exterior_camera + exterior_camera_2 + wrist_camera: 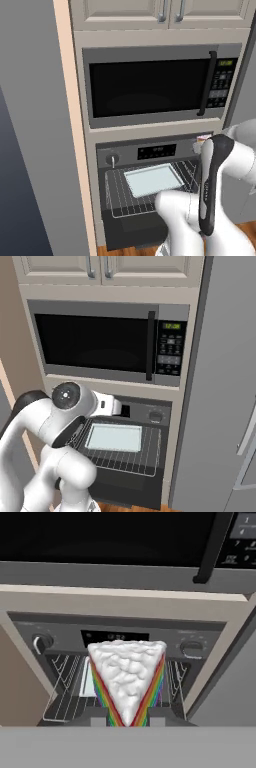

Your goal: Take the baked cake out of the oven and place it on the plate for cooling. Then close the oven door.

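Note:
In the hand view, the cake (127, 672), a wedge with white frosting and rainbow layers, sits between the fingertips of my gripper (128, 719), which is shut on it. It is held in the air in front of the oven (150, 150), level with the control strip. In the base views the gripper (201, 146) (118, 406) hovers above the pulled-out wire rack (130, 202) (125, 458). The oven door (131, 229) (125, 482) hangs open below the rack. The plate is out of view.
A pale baking tray (152, 180) (115, 437) lies on the rack. The black-windowed microwave (150, 87) (100, 341) sits above the oven. A tall grey panel (35, 130) stands to the left and a grey fridge side (225, 386) to the right.

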